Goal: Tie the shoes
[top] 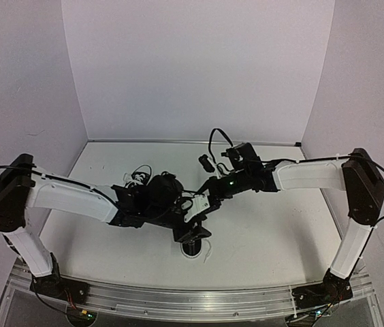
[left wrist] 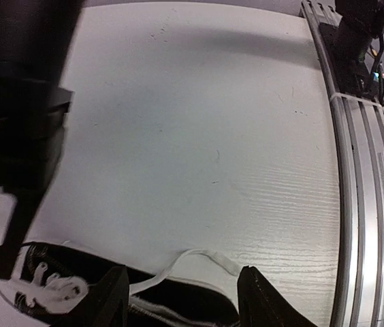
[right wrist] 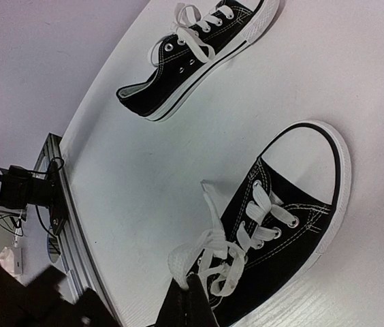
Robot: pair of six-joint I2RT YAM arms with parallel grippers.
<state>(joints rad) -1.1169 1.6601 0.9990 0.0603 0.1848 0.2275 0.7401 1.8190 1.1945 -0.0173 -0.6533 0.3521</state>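
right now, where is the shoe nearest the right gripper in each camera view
Top external: shoe at lower centre, mostly hidden under the crossed arms.
Left wrist: shoe along the bottom edge, a white lace trailing from it.
Right wrist: shoe at lower right, toe cap pointing up and right.
Shared landmark: the aluminium rail: bottom, right edge and lower left in those views.

Left arm (top: 69, 197) and right arm (top: 308, 174): white shells, black joints noted; black cables looped alongside. Left gripper (left wrist: 178, 291) fingers black, wedge-shaped.
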